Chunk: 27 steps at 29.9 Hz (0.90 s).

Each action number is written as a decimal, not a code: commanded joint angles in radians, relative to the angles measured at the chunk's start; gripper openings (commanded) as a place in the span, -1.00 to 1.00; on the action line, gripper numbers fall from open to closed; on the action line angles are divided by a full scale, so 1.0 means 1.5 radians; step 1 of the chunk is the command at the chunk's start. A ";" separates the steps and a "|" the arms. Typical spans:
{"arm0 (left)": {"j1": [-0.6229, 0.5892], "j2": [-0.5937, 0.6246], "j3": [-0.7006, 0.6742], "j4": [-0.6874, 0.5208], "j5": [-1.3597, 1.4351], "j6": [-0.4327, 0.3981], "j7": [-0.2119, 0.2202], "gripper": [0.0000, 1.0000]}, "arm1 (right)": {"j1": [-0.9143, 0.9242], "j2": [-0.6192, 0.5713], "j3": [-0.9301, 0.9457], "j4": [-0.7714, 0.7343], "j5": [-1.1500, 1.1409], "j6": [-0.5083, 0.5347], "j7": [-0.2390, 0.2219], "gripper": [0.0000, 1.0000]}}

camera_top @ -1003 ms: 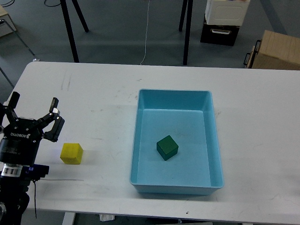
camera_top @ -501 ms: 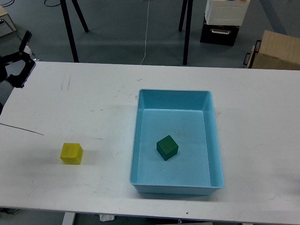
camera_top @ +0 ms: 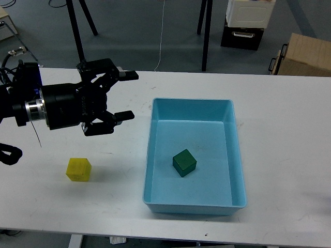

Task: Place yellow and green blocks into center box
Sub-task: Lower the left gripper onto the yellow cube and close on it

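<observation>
Yellow block (camera_top: 79, 169) is the one left to deal with, sitting on the white desk (camera_top: 119, 206) over on the left side, well apart from the box. So the left arm is the obvious pick here, since the right arm isn't in view at all.

Left gripper (camera_top: 127, 95) is up above the desk, pointing sideways toward the box, with its fingers (camera_top: 125, 75) spread wide and nothing between them. The key thing: the block lies below and to the left of those fingers, back toward the robot's side of the desk, roughly under the arm's thick barrel, not under the fingertips. I'd guess the arm needs to pull back and tip the gripper downward before it can drop onto the block. Block looks basically cube-shaped, so no long axis to worry about, though it's rotated a bit relative to the desk edge.

Moving right, the blue box (camera_top: 150, 155) sits mid-desk and the green block (camera_top: 184, 162) is already inside it, resting on the floor left of centre.
</observation>
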 commanded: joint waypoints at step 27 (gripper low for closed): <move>-0.289 0.029 0.570 0.092 0.395 0.000 0.042 1.00 | 0.016 0.006 -0.015 -0.038 -0.017 0.000 -0.001 0.99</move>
